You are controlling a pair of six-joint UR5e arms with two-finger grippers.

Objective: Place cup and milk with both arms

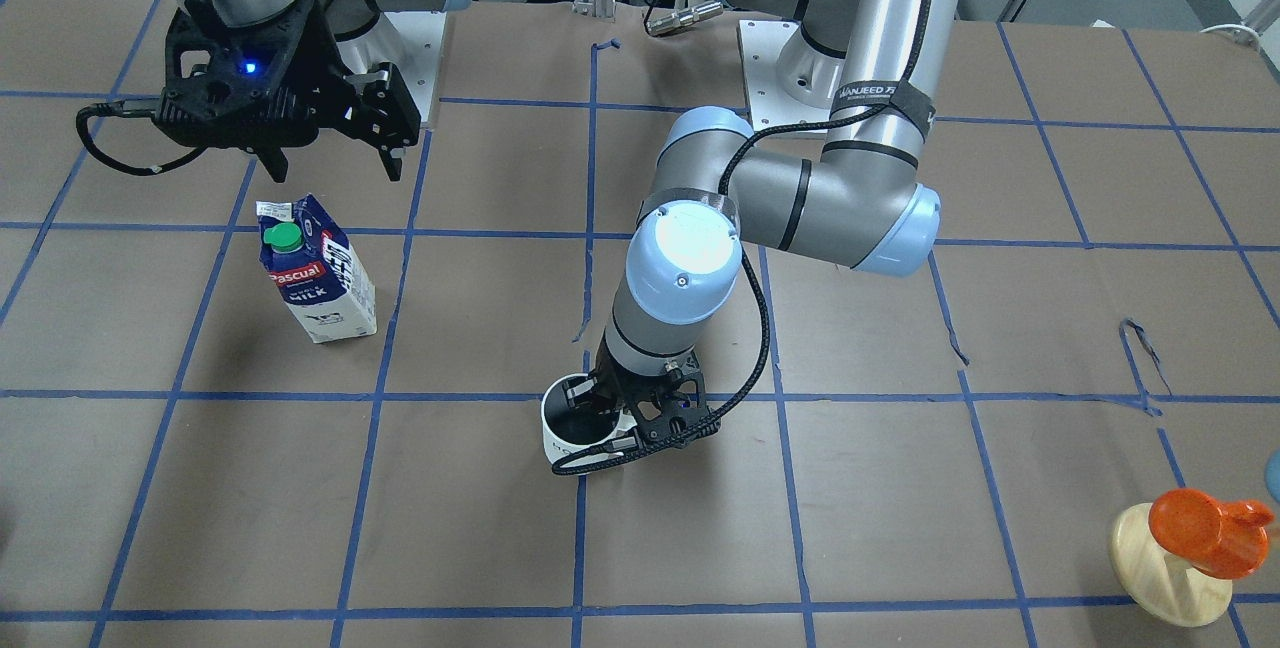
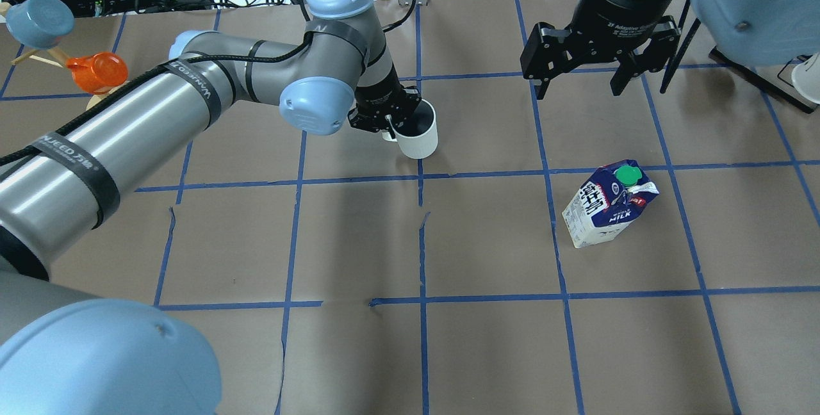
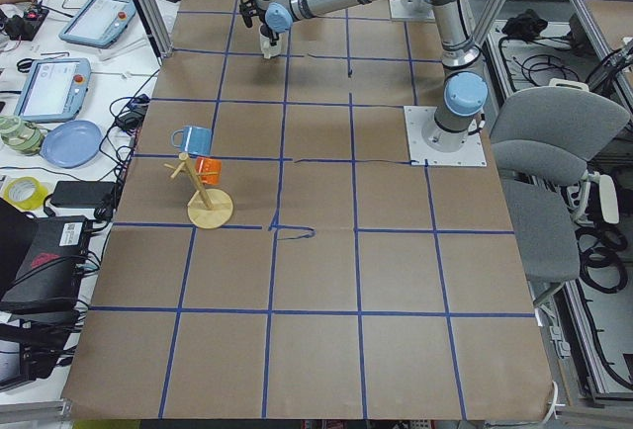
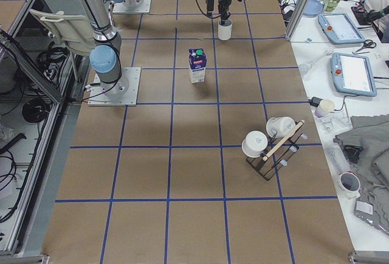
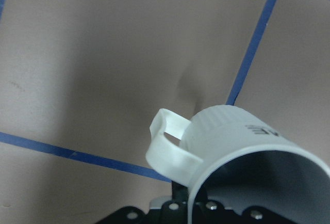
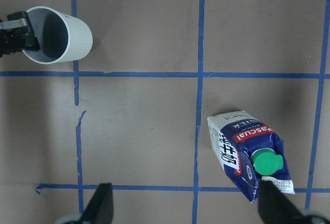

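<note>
Overhead and front views face each other across the bench point(image 2: 487, 242), end views look along it from afar, and the downward right wrist camera shares the mug point(image 6: 77, 38) at its 10 o'clock.

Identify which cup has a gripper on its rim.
The white cup, dark inside: the left gripper grips its rim. The orange cup and blue cup hang on a stand, untouched.

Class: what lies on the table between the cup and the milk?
Nothing but blue tape lines on the bare table between cup and milk, per the overhead view.
</note>
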